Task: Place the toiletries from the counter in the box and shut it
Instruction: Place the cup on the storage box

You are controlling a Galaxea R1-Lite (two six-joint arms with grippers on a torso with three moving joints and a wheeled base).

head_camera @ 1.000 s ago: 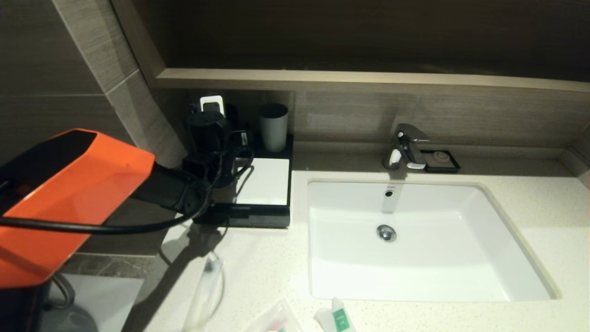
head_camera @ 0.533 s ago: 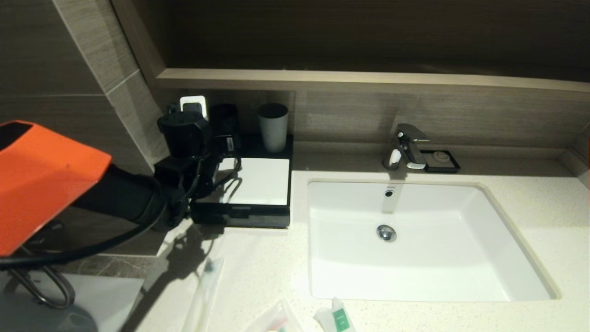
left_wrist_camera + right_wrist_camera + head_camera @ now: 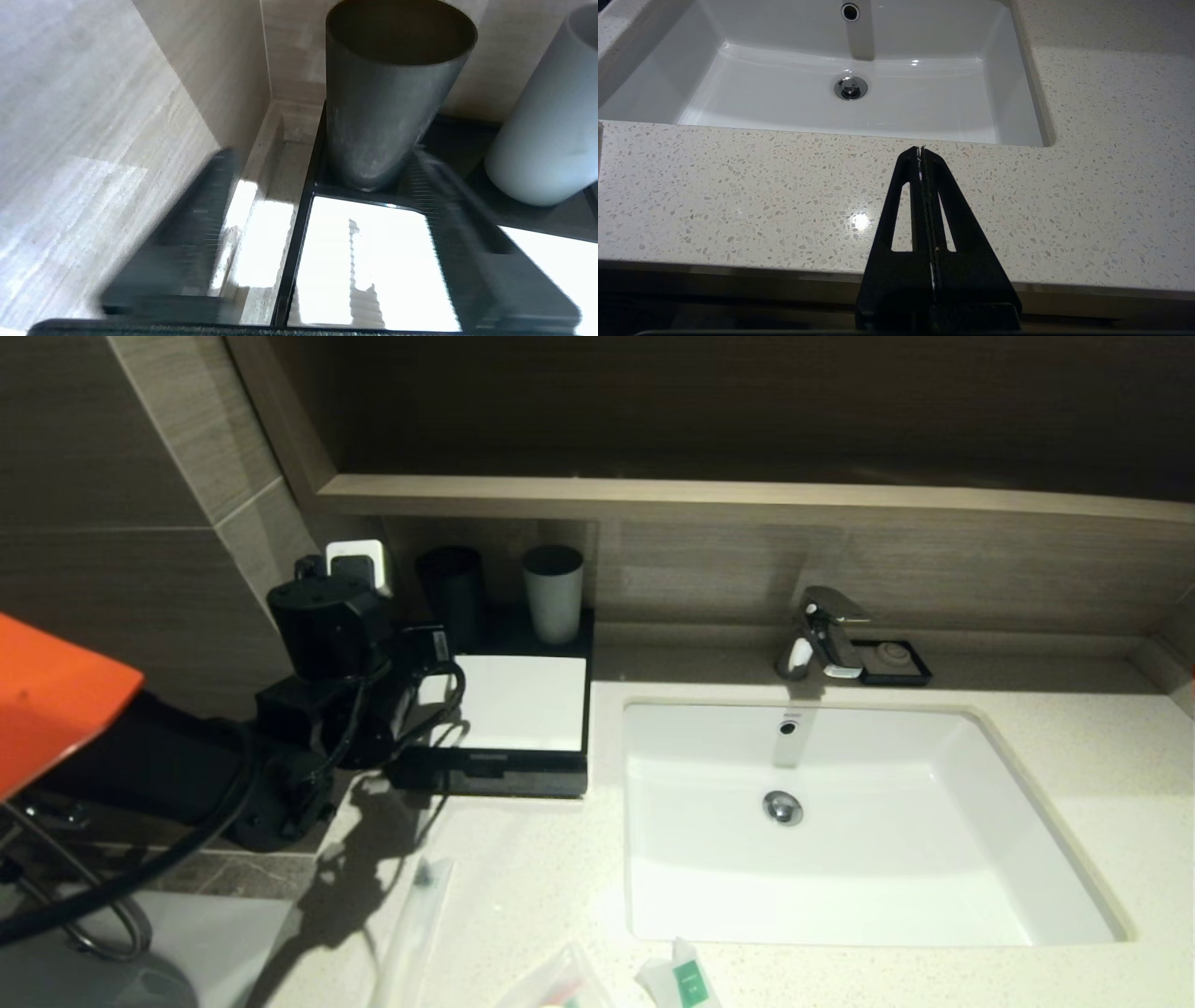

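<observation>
The low black box [image 3: 577, 709] with a white top panel stands on the counter [image 3: 523, 877] left of the basin, its drawer front [image 3: 485, 771] facing me. My left gripper [image 3: 431, 661] hovers at the box's left edge, open and empty. In the left wrist view [image 3: 323, 156] its fingers [image 3: 196, 224] straddle the box's left rim [image 3: 292, 252], pointing at the dark cup. The toiletries lie at the counter's near edge: a long thin sleeve [image 3: 411, 933], a clear pouch [image 3: 560, 985] and a white sachet with a green label [image 3: 686, 980]. My right gripper [image 3: 920, 150] is shut and empty over the counter's front edge.
A dark cup [image 3: 451, 588] and a grey cup [image 3: 553, 593] stand on the box's back part. The white basin [image 3: 840, 859] fills the middle, with a chrome faucet [image 3: 822, 635] and a black soap dish [image 3: 892, 663] behind it. A wooden ledge [image 3: 747, 499] overhangs the back wall.
My left arm has drawn back to the left and towards me, off the box's back left corner. The dark cup, hidden before, now shows. Nothing else moved.
</observation>
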